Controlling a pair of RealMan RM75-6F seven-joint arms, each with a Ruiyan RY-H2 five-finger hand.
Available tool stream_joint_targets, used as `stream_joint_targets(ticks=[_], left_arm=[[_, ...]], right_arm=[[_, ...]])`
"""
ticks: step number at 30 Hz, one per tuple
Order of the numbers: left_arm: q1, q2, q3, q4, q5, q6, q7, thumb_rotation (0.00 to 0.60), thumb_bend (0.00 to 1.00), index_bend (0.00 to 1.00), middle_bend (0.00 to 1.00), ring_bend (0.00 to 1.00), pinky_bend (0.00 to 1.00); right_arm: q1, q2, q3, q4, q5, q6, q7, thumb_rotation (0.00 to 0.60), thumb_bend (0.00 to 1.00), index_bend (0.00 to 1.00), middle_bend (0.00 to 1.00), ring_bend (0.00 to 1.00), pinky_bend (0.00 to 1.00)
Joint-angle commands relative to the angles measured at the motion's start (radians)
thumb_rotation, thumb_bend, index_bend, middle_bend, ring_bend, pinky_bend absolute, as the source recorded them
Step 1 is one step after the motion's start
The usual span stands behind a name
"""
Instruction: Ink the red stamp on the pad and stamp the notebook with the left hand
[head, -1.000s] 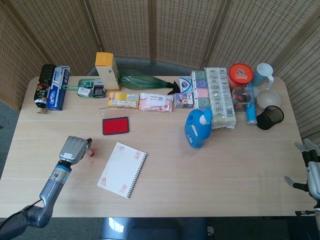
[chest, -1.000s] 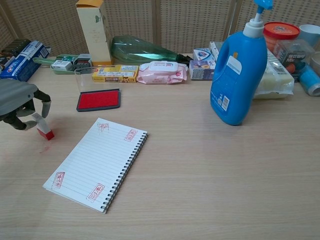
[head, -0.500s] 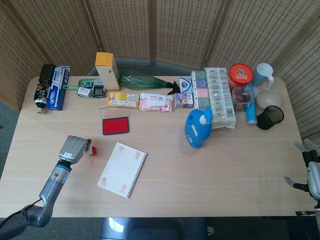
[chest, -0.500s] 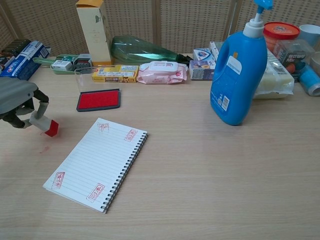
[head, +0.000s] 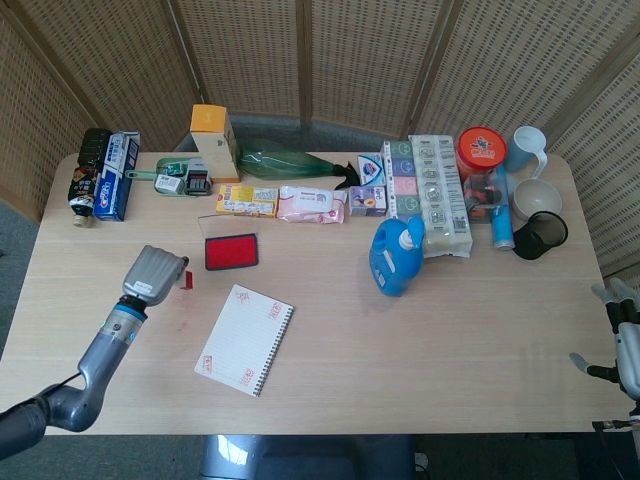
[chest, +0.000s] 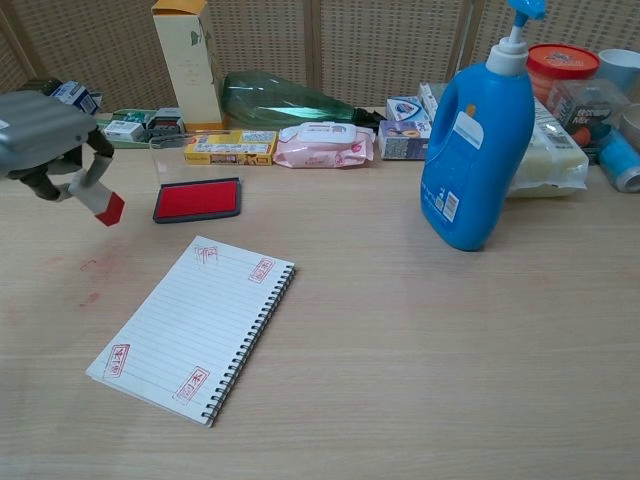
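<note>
Chest view: one notebook (chest: 192, 328), one ink pad (chest: 197, 199), one red stamp (chest: 100, 201) pinched in left hand (chest: 42, 138); right hand (head: 622, 340) released.

A tall blue plastic detergent bottle (chest: 475, 150) is standing upright right of centre. A pink wipes packet (chest: 323, 145) and a flat yellow carton (chest: 230, 147) are lying side by side, behind them a green plastic bottle (chest: 285, 100) on its side.

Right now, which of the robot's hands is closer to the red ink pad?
Left. The left hand, holding the red stamp, hovers just beside the ink pad; the right hand sits far across the table.
</note>
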Motion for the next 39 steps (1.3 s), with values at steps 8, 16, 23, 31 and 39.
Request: stream_joint_targets(ticks=[8,16,23,31,39], left_arm=[[-0.147,-0.062,-0.062,0.089,-0.161,-0.144,0.148,0.600,0.34,0.65,1.00,1.00,1.00],[-0.236,-0.186,-0.066,0.266,-0.234,-0.221,0.181,0.600,0.34,0.65,1.00,1.00,1.00],[-0.266,-0.235,-0.060,0.353,-0.253,-0.239,0.161,0.600,0.34,0.65,1.00,1.00,1.00],[-0.289,-0.283,-0.051,0.427,-0.257,-0.244,0.139,0.600,0.34,0.65,1.00,1.00,1.00],[-0.297,-0.310,-0.044,0.466,-0.266,-0.250,0.130,0.600,0.34,0.65,1.00,1.00,1.00]], right_arm=[[0.017,-0.007,0.010,0.020,0.048,-0.043,-0.004,0.600,0.00,0.10,0.00,0.00,0.00],[0.032,-0.014,0.020,0.042,0.092,-0.078,-0.006,0.600,0.00,0.10,0.00,0.00,0.00],[0.034,-0.015,0.022,0.046,0.103,-0.085,-0.005,0.600,0.00,0.10,0.00,0.00,0.00],[0.034,-0.011,0.023,0.045,0.108,-0.087,0.002,0.600,0.00,0.10,0.00,0.00,0.00],[0.034,-0.009,0.023,0.044,0.107,-0.088,0.007,0.600,0.00,0.10,0.00,0.00,0.00]])
